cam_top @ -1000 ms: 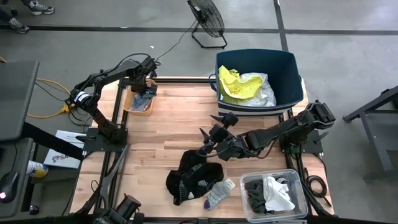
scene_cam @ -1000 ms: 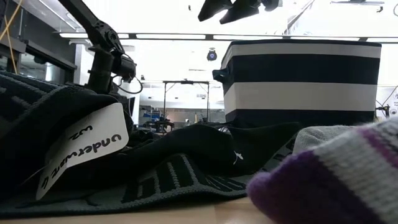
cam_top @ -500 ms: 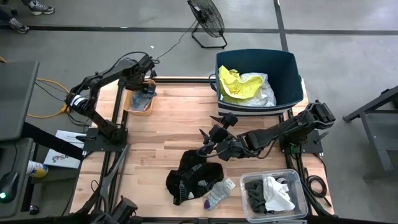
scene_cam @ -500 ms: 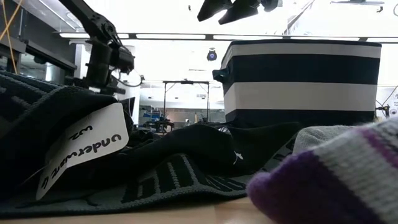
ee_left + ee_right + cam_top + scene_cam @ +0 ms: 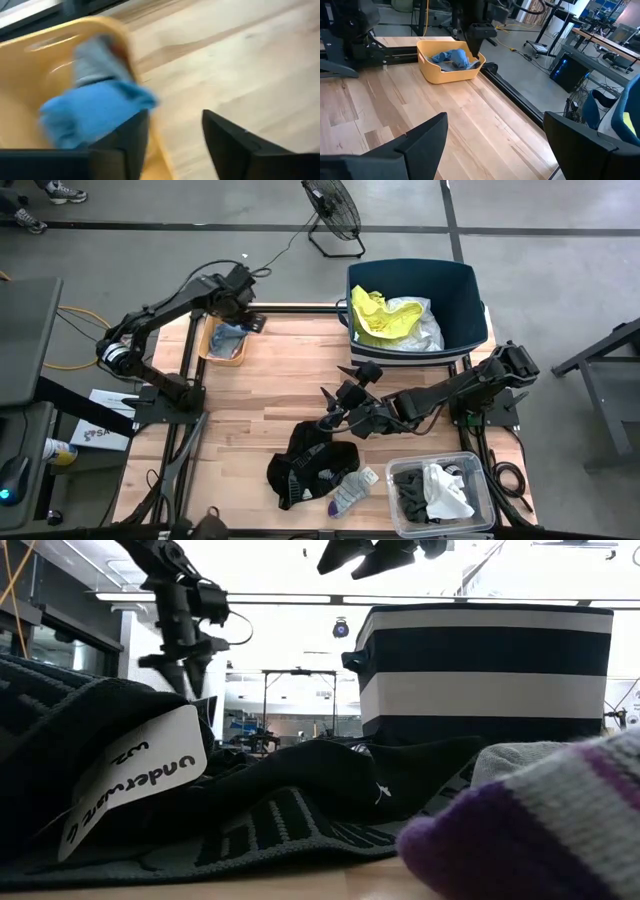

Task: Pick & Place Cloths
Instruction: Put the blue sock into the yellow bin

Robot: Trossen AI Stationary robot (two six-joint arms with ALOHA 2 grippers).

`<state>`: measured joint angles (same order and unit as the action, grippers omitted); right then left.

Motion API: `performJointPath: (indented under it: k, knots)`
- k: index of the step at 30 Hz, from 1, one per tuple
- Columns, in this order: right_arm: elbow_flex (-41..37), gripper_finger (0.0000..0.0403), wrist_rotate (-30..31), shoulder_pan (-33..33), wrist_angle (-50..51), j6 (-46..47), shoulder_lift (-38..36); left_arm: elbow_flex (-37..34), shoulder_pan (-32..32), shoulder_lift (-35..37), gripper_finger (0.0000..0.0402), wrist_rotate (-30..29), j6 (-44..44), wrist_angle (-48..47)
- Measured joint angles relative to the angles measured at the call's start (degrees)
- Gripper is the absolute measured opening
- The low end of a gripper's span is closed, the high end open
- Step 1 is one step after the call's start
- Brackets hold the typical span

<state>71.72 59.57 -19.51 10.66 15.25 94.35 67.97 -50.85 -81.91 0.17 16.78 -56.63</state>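
Biggest risk: the right pincer [image 5: 330, 408] hangs wide and empty over the table [image 5: 290, 370], just above the black cloth [image 5: 308, 465] at 6 o'clock. That cloth is a loose heap with the sock [image 5: 352, 492] touching its 4 o'clock edge. A careless pinch may grab only 1 fold, so the cloth trails or slips out, or it may drag the sock along.

Smaller risk: the left pincer [image 5: 248, 323] sits at 10 o'clock, just beside the orange tray [image 5: 222, 361]. It is partly open with nothing between its fingers. The blue cloth [image 5: 232, 335] lies bunched inside the tray and leans on the tray wall. A sideways sweep by the pincer could knock this light tray or hook the cloth over its edge.

Smallest risk: the 2 arms could cross, though they are now well apart.

Count, large to small:
- 1 table
- 2 arms
- 1 navy tub [image 5: 470, 290] at 1 o'clock, holding 1 yellow cloth [image 5: 375, 315] and 1 white cloth [image 5: 425, 330]
- 1 clear box [image 5: 440, 463] at 5 o'clock, holding 1 dark grey cloth [image 5: 408, 488] and 1 white cloth [image 5: 445, 492]
- 1 black cloth
- 1 orange tray with 1 blue cloth and 1 grey cloth
- 1 sock

That makes 8 cloths in sight. More may be buried underneath.
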Motion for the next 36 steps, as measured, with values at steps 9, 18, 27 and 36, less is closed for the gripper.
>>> performJointPath:
  k: [9, 18, 27, 36]
  knots:
    - [0.0, 0.032, 0.0, 0.0, 0.19, -0.02, 0.0, -0.22, 3.28, -0.02, 0.0011, -1.76, 2.09, 2.11]
    - [0.0, 0.032, 0.0, 0.0, 0.33, -0.02, 0.0, -6.05, 3.26, -0.63, 0.0001, 0.8, 4.33, 8.08]
    - [0.0, 0.032, 0.0, 0.07, 0.45, -0.02, 0.0, -8.87, 3.24, -0.94, 0.0, -1.04, 7.23, 12.55]
    - [0.0, 0.032, 0.0, 0.04, 1.2, 0.07, 0.0, -11.6, 3.26, -2.04, 0.0, -10.8, 9.42, 12.76]
